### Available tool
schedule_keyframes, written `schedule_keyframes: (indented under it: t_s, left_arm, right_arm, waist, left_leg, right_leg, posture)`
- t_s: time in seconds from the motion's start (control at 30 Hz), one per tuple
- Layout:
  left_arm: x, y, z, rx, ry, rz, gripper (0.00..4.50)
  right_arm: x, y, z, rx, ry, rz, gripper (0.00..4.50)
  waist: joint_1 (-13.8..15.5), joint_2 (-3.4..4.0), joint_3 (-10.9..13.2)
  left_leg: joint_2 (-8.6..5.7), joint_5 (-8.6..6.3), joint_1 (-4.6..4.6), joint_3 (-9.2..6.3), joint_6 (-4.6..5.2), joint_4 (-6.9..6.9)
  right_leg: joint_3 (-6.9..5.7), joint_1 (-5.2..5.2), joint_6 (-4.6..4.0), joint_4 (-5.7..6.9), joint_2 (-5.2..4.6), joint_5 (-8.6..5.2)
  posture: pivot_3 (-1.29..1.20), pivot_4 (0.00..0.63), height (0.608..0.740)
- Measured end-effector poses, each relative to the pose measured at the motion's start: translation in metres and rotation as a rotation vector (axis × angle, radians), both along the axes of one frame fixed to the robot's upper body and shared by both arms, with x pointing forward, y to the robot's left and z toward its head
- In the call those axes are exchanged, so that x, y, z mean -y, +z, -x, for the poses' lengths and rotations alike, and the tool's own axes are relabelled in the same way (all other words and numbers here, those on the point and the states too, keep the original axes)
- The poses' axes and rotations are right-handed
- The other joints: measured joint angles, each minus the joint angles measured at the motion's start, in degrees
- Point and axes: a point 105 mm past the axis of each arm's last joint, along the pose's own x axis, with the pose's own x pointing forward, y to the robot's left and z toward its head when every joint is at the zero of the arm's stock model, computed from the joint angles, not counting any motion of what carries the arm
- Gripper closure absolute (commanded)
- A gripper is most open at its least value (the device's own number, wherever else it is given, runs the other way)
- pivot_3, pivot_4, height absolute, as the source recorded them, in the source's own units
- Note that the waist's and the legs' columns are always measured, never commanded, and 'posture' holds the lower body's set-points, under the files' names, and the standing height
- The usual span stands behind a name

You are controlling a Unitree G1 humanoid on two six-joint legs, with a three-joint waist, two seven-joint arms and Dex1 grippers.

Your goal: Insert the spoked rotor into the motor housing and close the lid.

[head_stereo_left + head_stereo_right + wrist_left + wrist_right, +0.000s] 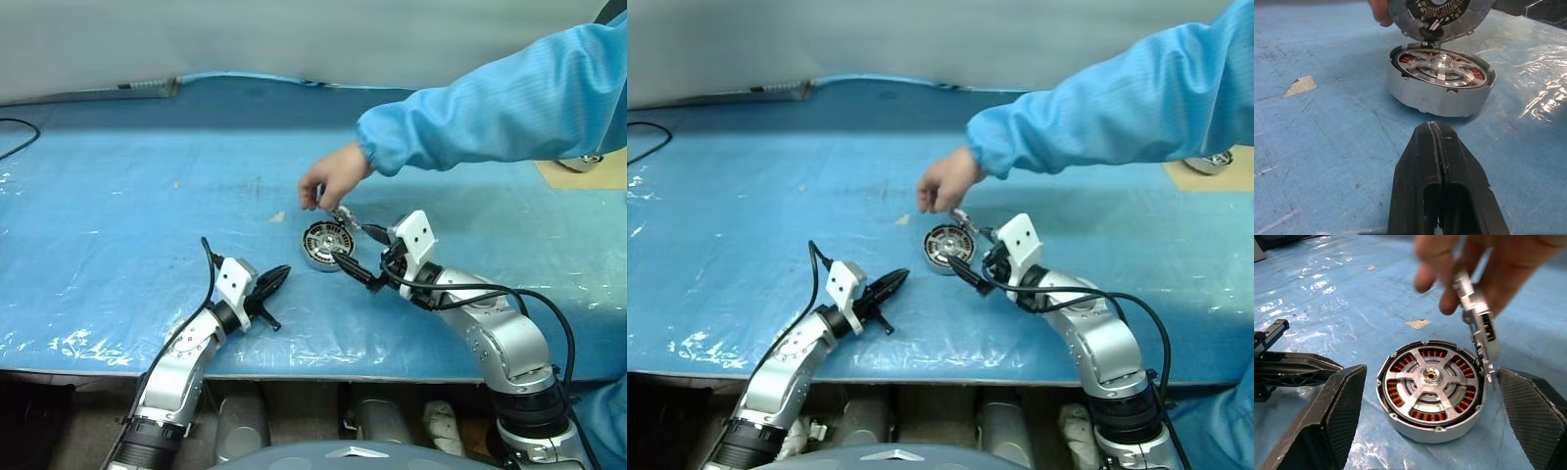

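Left gripper (276,278) is resting low over the blue table cover (118,196), fingers pressed together and holding nothing, tip aiming toward the motor housing (326,245), which is lying ahead and to its right, well apart.

Motor housing is sitting upright at mid-table: a squat silver-grey can, smooth machined wall, copper-brown windings showing between the silver spokes of the spoked rotor (1430,377), which is seated flat inside, centre shaft pointing up. Rotor step judged done.

The lid (1479,325), a ribbed grey disc, is standing on edge at the housing's far-right rim, joined there. A person's hand (333,176) in a blue sleeve is pinching its top edge.

Right gripper (364,257) is sitting just beside the housing, jaws spread wide on either side of it, black textured pads (1342,406) clear of the wall, gripping nothing. This is the nearer arm.

Closing turns on the lid swinging down from the hinge side toward the left arm, across the rotor.
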Motion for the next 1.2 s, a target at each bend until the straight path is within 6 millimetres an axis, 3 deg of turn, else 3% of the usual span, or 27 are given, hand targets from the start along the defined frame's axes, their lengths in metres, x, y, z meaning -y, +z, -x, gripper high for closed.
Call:
schedule_keyframes:
  t_s: [0.7, 0.83, 0.97, 1.13, 1.2]
  left_arm:
    - [0.001, 0.002, -0.001, 0.003, -0.010, -0.002, 4.50]
    - [0.002, 0.003, -0.002, 0.004, -0.011, 0.000, 4.50]
    - [0.003, 0.007, -0.002, 0.015, -0.015, 0.003, 4.50]
    - [0.004, 0.009, -0.002, 0.023, -0.012, 0.008, 4.50]
    - [0.004, 0.009, -0.002, 0.024, -0.011, 0.009, 4.50]
  right_arm:
    - [0.010, -0.009, 0.003, -0.027, -0.011, 0.037, 0.04]
    - [0.028, -0.023, 0.000, -0.069, -0.061, 0.093, 0.93]
    - [0.052, -0.033, -0.015, -0.092, -0.164, 0.173, 2.48]
    - [0.059, -0.016, -0.047, -0.015, -0.272, 0.162, 4.31]
    - [0.053, -0.010, -0.056, 0.017, -0.283, 0.144, 4.49]
  waist:
    - [0.0, 0.03, 0.0]
    - [0.0, 0.03, 0.0]
    - [-0.1, 0.04, 0.0]
    - [-0.2, 0.19, -0.1]
    - [-0.1, 0.20, -0.1]
  left_leg:
    - [-0.01, 0.00, -0.02, 0.00, 0.00, 0.01]
    - [-0.03, 0.00, -0.03, 0.00, 0.00, 0.02]
    - [-0.03, 0.00, -0.02, 0.00, 0.00, 0.03]
    - [-0.02, 0.00, -0.02, 0.00, 0.00, 0.04]
    - [-0.03, 0.00, -0.03, 0.00, 0.00, 0.03]
  right_leg:
    - [0.00, 0.01, 0.00, 0.00, -0.01, 0.00]
    - [0.01, 0.01, 0.00, 0.00, -0.01, 0.00]
    - [0.02, 0.01, 0.00, 0.01, -0.01, 0.00]
    - [0.02, 0.00, -0.01, 0.06, 0.00, 0.01]
    - [0.02, 0.00, -0.01, 0.05, 0.00, 0.00]
  posture:
    - [0.00, 0.150, 0.740]
    - [0.00, 0.150, 0.740]
    - [0.00, 0.150, 0.740]
    - [0.00, 0.150, 0.740]
    - [0.00, 0.150, 0.740]
